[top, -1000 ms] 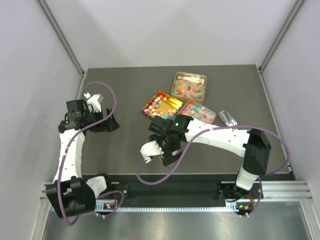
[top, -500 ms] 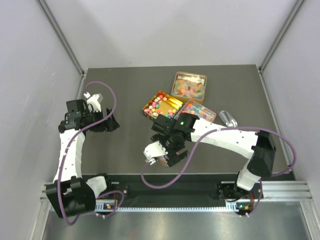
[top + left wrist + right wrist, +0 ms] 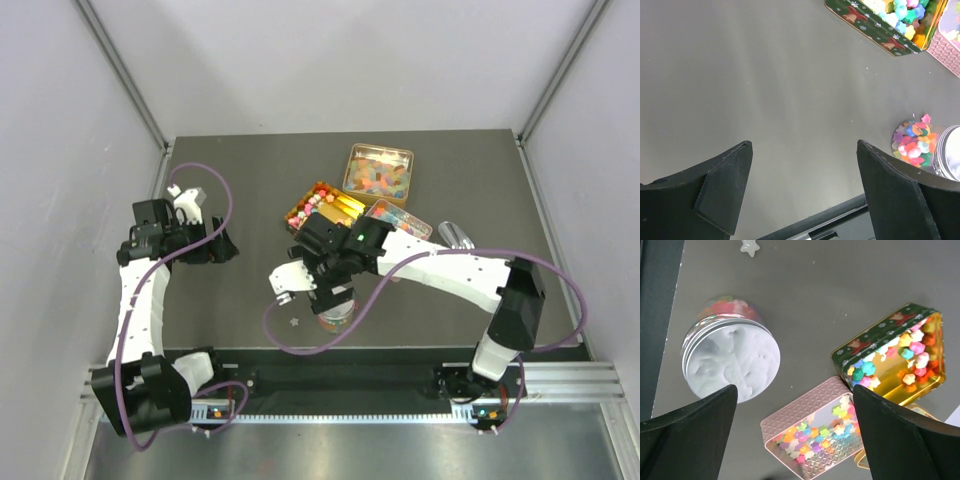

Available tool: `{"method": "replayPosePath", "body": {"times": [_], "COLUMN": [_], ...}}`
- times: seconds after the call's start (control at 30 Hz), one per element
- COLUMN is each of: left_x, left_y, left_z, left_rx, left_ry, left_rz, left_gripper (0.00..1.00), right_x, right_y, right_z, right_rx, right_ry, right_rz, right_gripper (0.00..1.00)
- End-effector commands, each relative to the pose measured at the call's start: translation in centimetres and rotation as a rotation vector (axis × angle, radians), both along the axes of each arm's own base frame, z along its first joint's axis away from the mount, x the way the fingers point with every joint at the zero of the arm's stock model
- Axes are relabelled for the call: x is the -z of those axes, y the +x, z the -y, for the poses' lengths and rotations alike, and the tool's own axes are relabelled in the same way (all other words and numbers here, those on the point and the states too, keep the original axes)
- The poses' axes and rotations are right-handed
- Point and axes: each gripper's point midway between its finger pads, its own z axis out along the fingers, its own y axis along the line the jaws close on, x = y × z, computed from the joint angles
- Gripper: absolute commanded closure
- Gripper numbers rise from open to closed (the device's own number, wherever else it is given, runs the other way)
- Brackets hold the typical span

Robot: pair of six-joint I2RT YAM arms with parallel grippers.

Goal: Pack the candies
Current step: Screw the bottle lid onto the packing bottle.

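Inside a booth, a dark grey matte surface [image 3: 240,180], seen from above. Near the front rail: one pale translucent star-shaped sweet [image 3: 750,247], loose and alone, probably a stray. Just to the right of it, a clear round jar with a silver lid [image 3: 732,360], full of tiny multicoloured candies [image 3: 912,147], standing upright; likely the packing target, already capped. Over and just beside the jar, right end effector [image 3: 794,390]: fingers spread wide, gripping nothing, touching neither jar nor tins. Off to the left, well apart from everything, left end effector [image 3: 804,145]: likewise wide open and empty, hovering over bare surface, seemingly parked out of the way.

Farther back, three open tins clustered within reach: a green rectangular tin with a festive print and gold interior [image 3: 875,347], right against a pink quilted rectangular tin [image 3: 790,415], both holding more candies; behind them a gold square tin [image 3: 380,147], also filled. Beside the pink tin, a small shiny silver object [image 3: 458,237], too small to identify. All around, plain white walls [image 3: 330,60] and aluminium posts [image 3: 122,70] at the corners.
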Motion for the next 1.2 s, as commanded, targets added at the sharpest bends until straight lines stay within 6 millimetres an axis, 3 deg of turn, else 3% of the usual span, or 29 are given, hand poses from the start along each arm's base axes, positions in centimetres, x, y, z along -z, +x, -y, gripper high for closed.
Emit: {"method": "replayPosePath", "body": {"times": [0.0,0.37,0.6,0.83,1.03,1.17], "left_x": [-1.0,-1.1,-1.2,-1.5,-1.6,-1.8], "left_y": [0.3,0.2,0.0,0.0,0.0,0.0], "left_z": [-0.1,-0.2,-0.2,-0.2,-0.2,-0.2], "left_rx": [0.001,0.004,0.004,0.003,0.002,-0.003], "left_ry": [0.017,0.028,0.032,0.035,0.035,0.035], "left_rz": [0.047,0.062,0.070,0.079,0.080,0.083], "left_gripper": [0.11,0.11,0.11,0.11,0.11,0.11], "right_x": [0.9,3.2,3.5,3.0,-0.6,-0.6], "right_y": [0.8,-1.3,-2.4,-1.6,0.2,0.7], "right_z": [-1.4,-0.8,-0.1,-0.3,-1.8,-2.9], "right_rx": [0.046,-0.006,-0.032,-0.041,-0.032,-0.025], "right_ry": [0.032,-0.052,-0.086,-0.097,-0.030,-0.009], "right_rz": [-0.003,0.022,0.039,0.100,0.191,0.196], "right_gripper": [0.02,0.01,0.01,0.00,0.00,0.00]}}
